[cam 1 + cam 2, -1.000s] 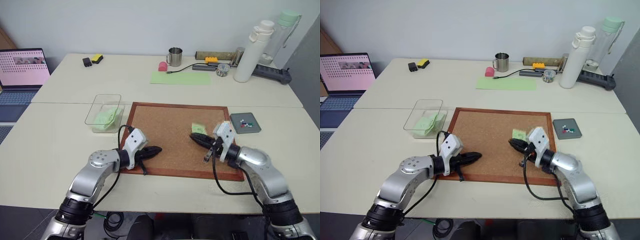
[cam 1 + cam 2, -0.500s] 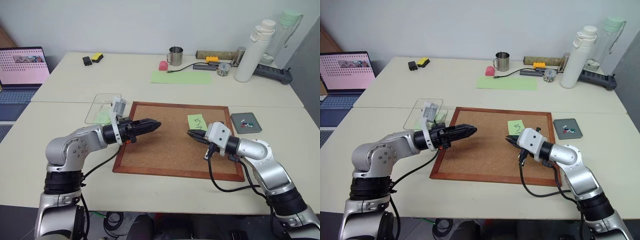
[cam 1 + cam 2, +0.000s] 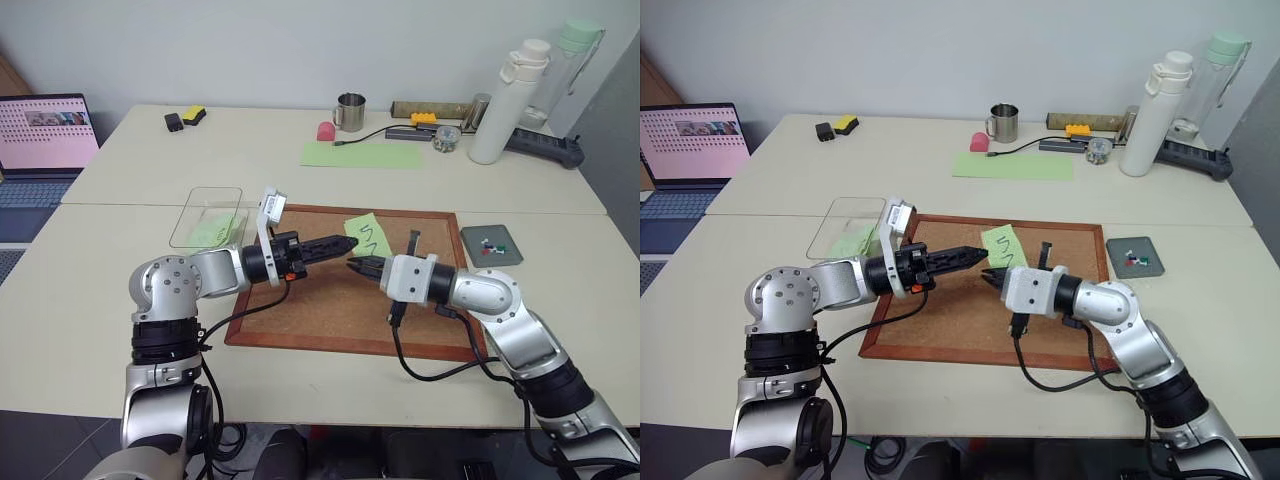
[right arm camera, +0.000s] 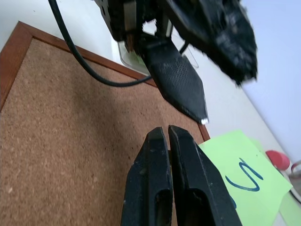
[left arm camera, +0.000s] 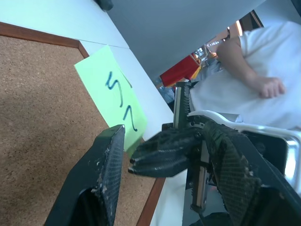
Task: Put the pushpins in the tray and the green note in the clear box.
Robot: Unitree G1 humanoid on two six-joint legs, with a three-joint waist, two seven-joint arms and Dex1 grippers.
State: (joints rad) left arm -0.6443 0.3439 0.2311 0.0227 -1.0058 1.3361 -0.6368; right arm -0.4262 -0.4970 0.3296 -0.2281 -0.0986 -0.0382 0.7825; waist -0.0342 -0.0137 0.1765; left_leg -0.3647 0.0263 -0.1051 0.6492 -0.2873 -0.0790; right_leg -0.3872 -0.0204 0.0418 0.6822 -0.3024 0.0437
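My right gripper [image 3: 353, 265] is shut on a lower corner of the green note [image 3: 367, 236], a light-green square with dark squiggles, and holds it up over the cork board [image 3: 330, 305]. The left gripper [image 3: 343, 244] points right toward it and is open. In the left wrist view its fingers [image 5: 110, 155] stand on either side of the right gripper's tips, just short of the note [image 5: 115, 94]. The clear box [image 3: 203, 212] sits left of the board with green paper inside. The grey tray [image 3: 503, 254] lies right of the board, holding a few pushpins [image 3: 488, 243].
A laptop stands beyond the table's left edge, and at the back of the table stand a metal mug [image 3: 350, 112], a large pale-green sheet [image 3: 360, 155], a pink object [image 3: 325, 131], a white bottle [image 3: 500, 100] and a power strip [image 3: 545, 148]. A person [image 5: 244, 80] sits beyond the table's right side.
The left gripper rose, swung right over the board and opened. The right gripper moved left and lifted the green note off the board, rolling so that the note stands up.
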